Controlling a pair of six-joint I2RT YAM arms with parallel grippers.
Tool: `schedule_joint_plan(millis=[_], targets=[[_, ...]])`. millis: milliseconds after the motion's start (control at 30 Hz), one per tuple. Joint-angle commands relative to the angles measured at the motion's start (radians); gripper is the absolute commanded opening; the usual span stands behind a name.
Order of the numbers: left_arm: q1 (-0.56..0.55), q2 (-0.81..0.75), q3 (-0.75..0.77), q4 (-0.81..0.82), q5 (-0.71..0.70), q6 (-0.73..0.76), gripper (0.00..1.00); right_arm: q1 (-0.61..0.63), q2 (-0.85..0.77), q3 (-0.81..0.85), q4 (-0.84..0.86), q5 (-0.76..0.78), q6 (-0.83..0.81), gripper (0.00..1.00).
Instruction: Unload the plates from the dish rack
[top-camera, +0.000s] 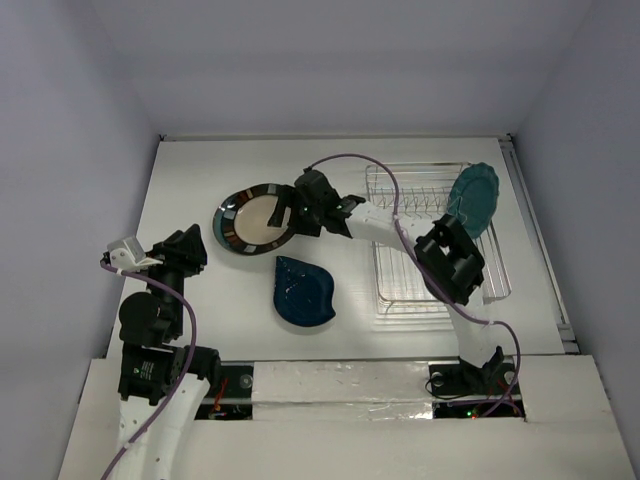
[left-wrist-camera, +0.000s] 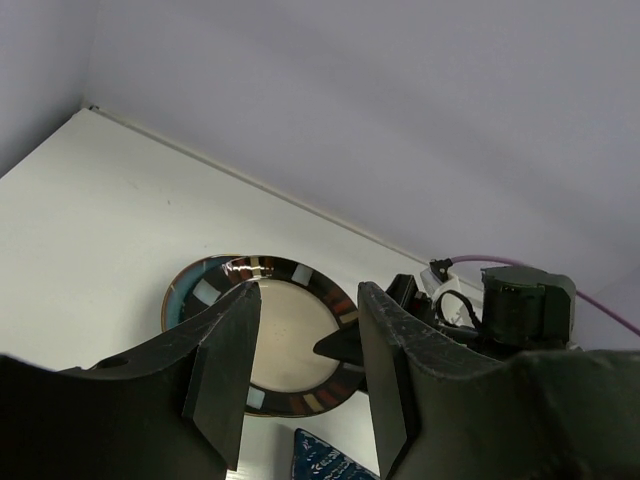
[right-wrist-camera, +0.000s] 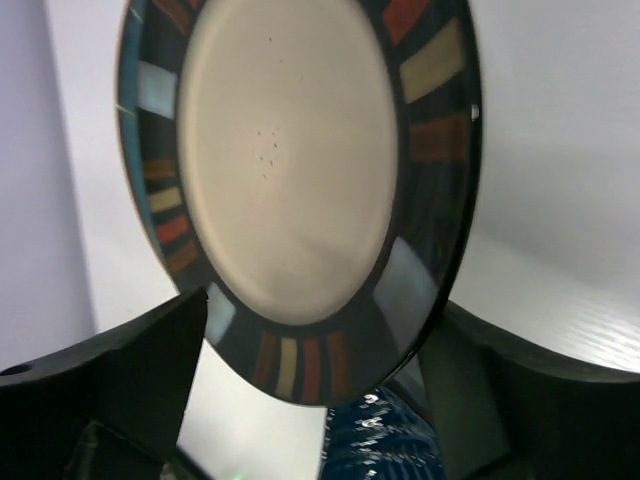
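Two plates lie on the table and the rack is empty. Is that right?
Not quite. Two plates do lie on the table, the leaf plate and the stripy-rimmed plate. But the rack is not empty: a teal plate stands in its far right corner. The top view shows it.

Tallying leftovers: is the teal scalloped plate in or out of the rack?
In: the teal scalloped plate leans inside the silver wire dish rack.

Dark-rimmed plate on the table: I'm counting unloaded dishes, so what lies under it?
Just the table, no second plate: the teal crescent at the left side of the dark-rimmed plate is its own underside.
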Motion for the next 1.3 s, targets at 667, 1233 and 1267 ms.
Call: schedule_joint_plan(millis=[667, 1233, 1267], targets=[[0.002, -0.015, -0.017, 0.051, 0.004, -0.003, 0.26, -0.391, -0.858, -0.383, -0.446, 0.753, -0.385, 0.05], [0.012, -0.052, -0.007, 0.037, 0.004, 0.003, 0.27, -0.807, -0.761, -0.398, -0.432, 0.611, -0.624, 0.69], [0.012, -0.055, -0.009, 0.039, 0.004, 0.003, 0.27, -0.807, -0.736, -0.398, -0.421, 0.604, -0.638, 0.68]])
